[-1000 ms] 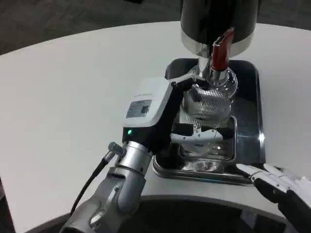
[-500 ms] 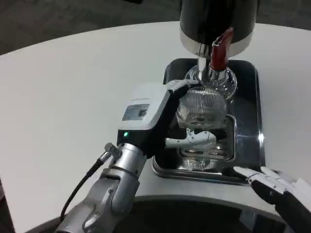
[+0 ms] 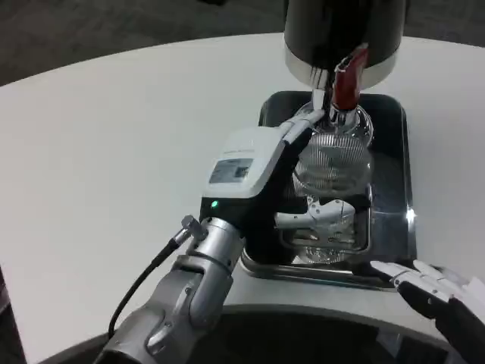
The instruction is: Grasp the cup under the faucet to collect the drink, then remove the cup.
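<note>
The left robot hand grips the cup under the faucet to catch the drink, while the right robot hand waits open above the tabletop

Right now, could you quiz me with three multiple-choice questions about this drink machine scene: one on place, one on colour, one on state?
1. Where is the cup?
A. Under the faucet
B. On the bare table
C. In the right hand

2. What colour is the faucet's lever?
A. Blue
B. Red
C. Green

3. What is the left hand doing?
A. Resting flat on the table
B. Pressing the lever
C. Holding the cup

Answers: 1 A, the ribbed clear cup sits below the spout over the tray. 2 B, the lever is red. 3 C, its fingers wrap the cup; the right hand waits nearby.
</note>
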Tool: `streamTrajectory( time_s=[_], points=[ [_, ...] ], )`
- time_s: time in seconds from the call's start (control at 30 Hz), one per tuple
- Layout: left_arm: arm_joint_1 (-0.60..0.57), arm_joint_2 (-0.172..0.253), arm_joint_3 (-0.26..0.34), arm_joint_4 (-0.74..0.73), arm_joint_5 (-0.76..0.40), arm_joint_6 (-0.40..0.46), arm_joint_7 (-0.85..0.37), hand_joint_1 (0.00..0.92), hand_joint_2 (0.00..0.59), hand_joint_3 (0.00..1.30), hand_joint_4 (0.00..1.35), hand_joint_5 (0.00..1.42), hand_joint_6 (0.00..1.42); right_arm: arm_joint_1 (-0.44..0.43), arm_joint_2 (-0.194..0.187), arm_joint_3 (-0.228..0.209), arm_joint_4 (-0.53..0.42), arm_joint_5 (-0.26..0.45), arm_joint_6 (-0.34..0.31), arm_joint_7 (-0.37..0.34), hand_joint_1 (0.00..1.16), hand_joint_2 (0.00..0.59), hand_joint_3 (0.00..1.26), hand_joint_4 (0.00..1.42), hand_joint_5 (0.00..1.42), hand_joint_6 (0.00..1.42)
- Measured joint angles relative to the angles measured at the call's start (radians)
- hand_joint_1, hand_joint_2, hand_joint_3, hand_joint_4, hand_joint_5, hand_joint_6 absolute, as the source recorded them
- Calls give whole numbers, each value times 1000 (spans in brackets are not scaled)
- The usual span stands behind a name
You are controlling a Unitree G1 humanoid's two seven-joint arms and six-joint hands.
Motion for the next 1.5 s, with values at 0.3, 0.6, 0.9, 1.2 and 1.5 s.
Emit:
streamTrajectory(
  time_s=[0.3,0.6,0.9,1.2,1.5],
  points=[
    [-2,-6,-9,-4,1,0,0,249,96,179,144,304,544,19,0,-11,0,4,0,1,484,450,165,127,50,1],
    [59,33,6,-84,1,1,-1,218,83,169,132,305,540,34,0,-6,-2,1,0,1,484,450,165,128,50,1],
    [111,60,40,-174,1,19,-1,195,82,169,129,310,516,20,0,12,-4,-9,0,1,484,450,173,129,50,1],
    [169,67,68,-284,0,37,-23,194,81,169,120,314,482,21,0,17,-5,-11,0,1,484,450,174,129,50,1],
    [296,109,152,-499,-23,39,-74,120,84,212,157,319,470,25,1,16,-8,-9,0,1,484,450,174,129,50,1]
  ],
)
